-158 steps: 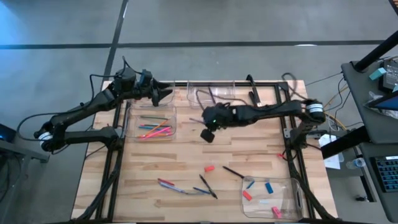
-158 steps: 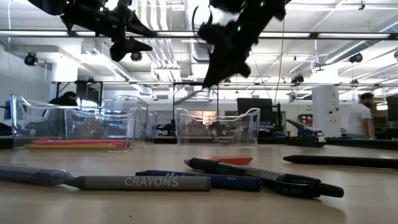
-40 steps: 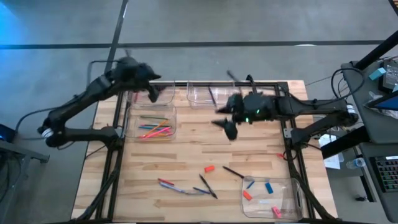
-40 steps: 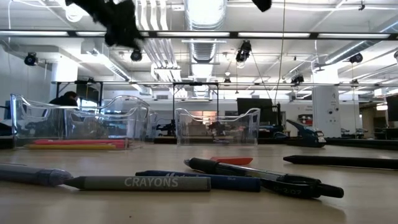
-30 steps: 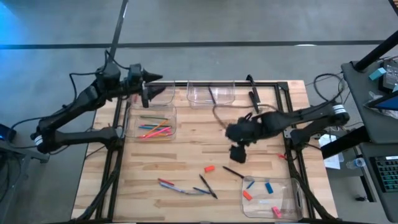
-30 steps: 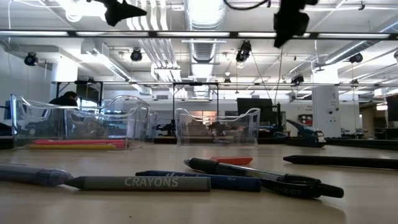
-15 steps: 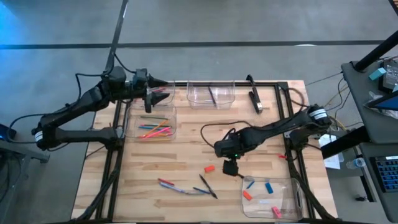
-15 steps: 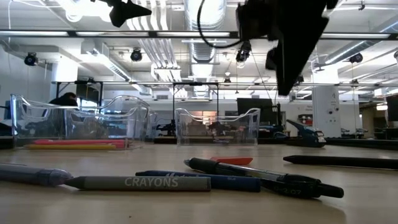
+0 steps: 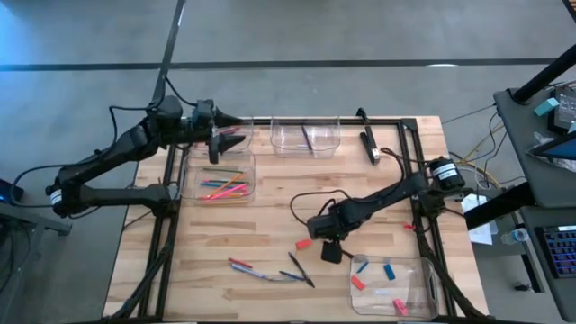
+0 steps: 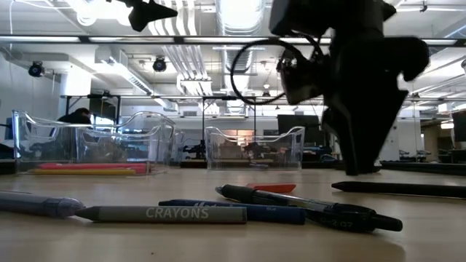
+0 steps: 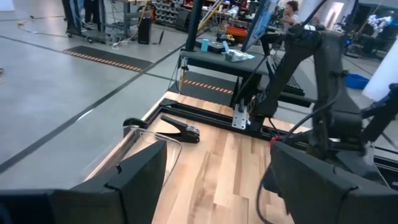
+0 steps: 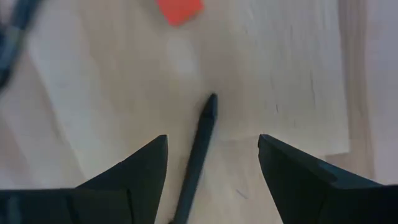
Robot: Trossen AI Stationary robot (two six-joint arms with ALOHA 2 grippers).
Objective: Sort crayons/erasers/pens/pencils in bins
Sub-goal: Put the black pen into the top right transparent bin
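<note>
Near the middle of the counter (image 9: 270, 225), a bit toward 5 o'clock, the right end effector (image 9: 331, 253) is hanging low over a black pen (image 9: 337, 249), fingers spread apart with the pen lying between them in the right wrist view (image 12: 198, 146), nothing clamped. A red-orange eraser (image 9: 303, 244) is sitting just at 9 o'clock of it on the bare wood.

At 5 o'clock of the counter, the clear bin (image 9: 423, 306) is holding blue, pink and red-orange erasers. At 7 o'clock of the end effector, a few more pens (image 9: 301, 270) and a grey crayon (image 10: 160, 214) are lying loose on the wood.

Over at 10 o'clock, the left end effector (image 9: 236, 135) is waiting up above the counter's far corner, fingers wide apart and empty, just above the bin of coloured sticks (image 9: 191, 196). Another clear bin (image 9: 281, 142) is sitting at 12 o'clock with a dark stick in it.
</note>
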